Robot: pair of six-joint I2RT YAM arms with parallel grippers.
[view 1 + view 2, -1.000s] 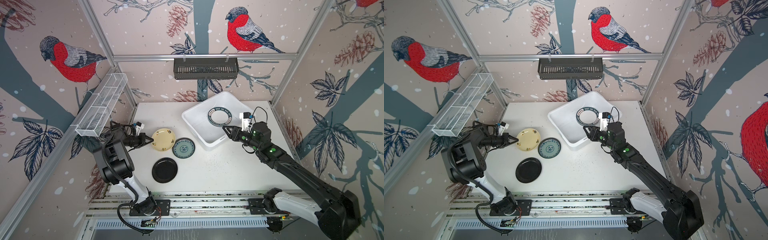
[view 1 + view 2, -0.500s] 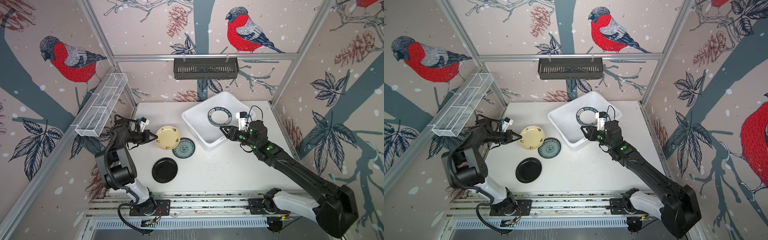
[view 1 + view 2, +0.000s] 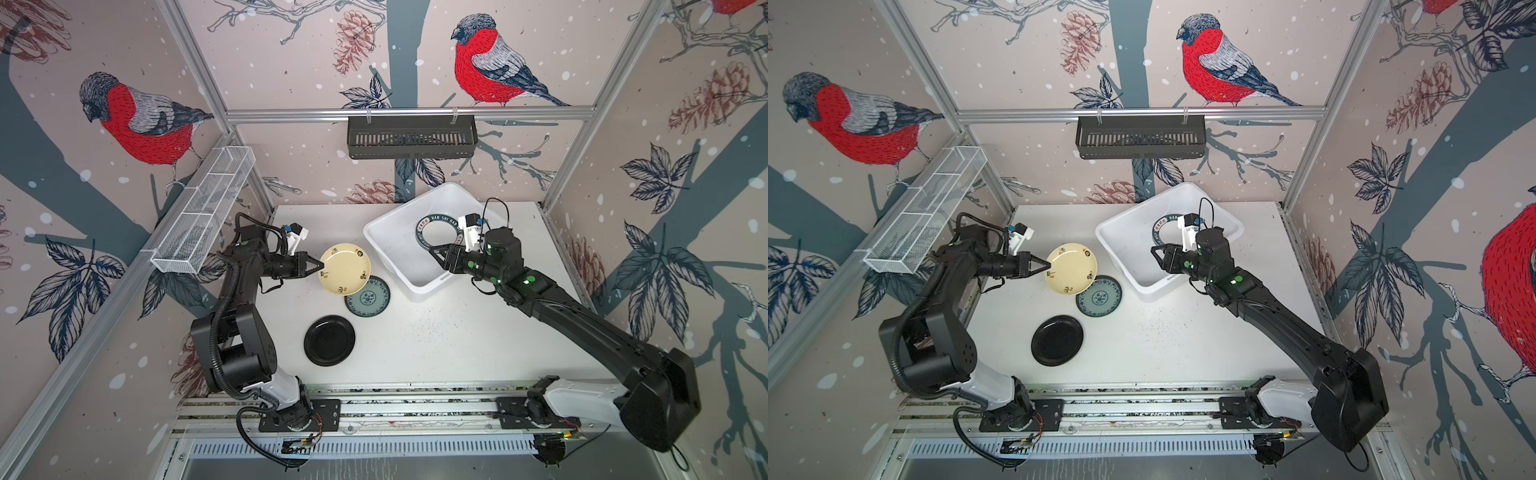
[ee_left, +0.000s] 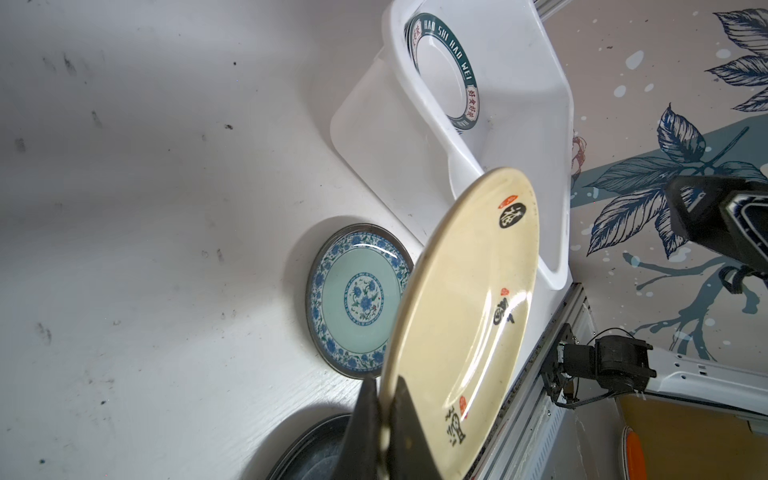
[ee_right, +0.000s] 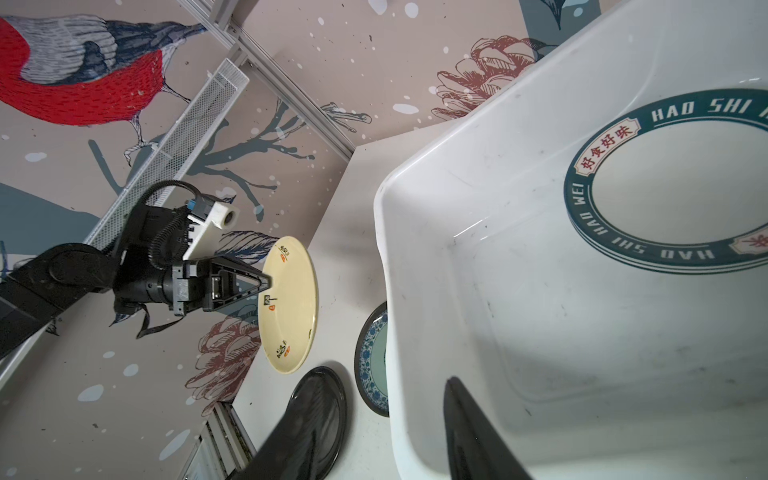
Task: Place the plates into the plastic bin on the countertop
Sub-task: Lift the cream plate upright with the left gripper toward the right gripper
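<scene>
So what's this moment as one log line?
left claw: shut on cream plate, in air, tilted | right claw: open, over bin | in bin: lettered plate | on table: teal plate, black plate

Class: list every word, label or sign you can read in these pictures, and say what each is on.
"HAO SHI HAO WEI": dark rim of the white plate in the plastic bin.
"好食好味": red-edged label on that same rim.
Cream-yellow plate: black and red characters, too stylised to read.

One bin [image 3: 419,286], one cream plate [image 3: 345,269], one teal plate [image 3: 370,299], one black plate [image 3: 329,340], lettered plates [image 3: 436,219] stacked, count unclear
</scene>
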